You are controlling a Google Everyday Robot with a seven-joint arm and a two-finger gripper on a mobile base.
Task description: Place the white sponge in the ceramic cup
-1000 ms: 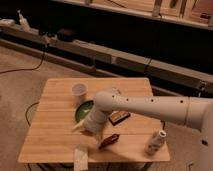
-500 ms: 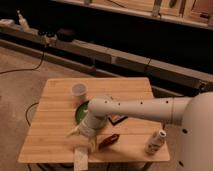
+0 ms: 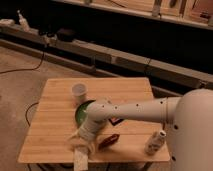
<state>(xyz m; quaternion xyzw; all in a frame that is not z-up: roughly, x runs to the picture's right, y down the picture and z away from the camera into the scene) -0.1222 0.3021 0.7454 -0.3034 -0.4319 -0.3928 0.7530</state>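
The white sponge [image 3: 80,161] lies at the front edge of the wooden table [image 3: 55,117], left of centre. My gripper [image 3: 82,146] is low over the table, right above the sponge and touching or nearly touching its far end. The ceramic cup [image 3: 79,91] stands upright at the back left of the table, well away from the gripper and empty as far as I can see. My white arm [image 3: 135,110] reaches in from the right across the table's middle.
A green bowl [image 3: 81,113] sits between cup and gripper, partly covered by my arm. A reddish-brown oblong thing [image 3: 108,142] lies just right of the gripper. A dark block [image 3: 116,121] peeks from under the arm. A white patterned bottle [image 3: 155,142] stands front right.
My gripper has moved mainly down, closer to the sponge at the front edge. The sponge, cup and bottle have stayed put.
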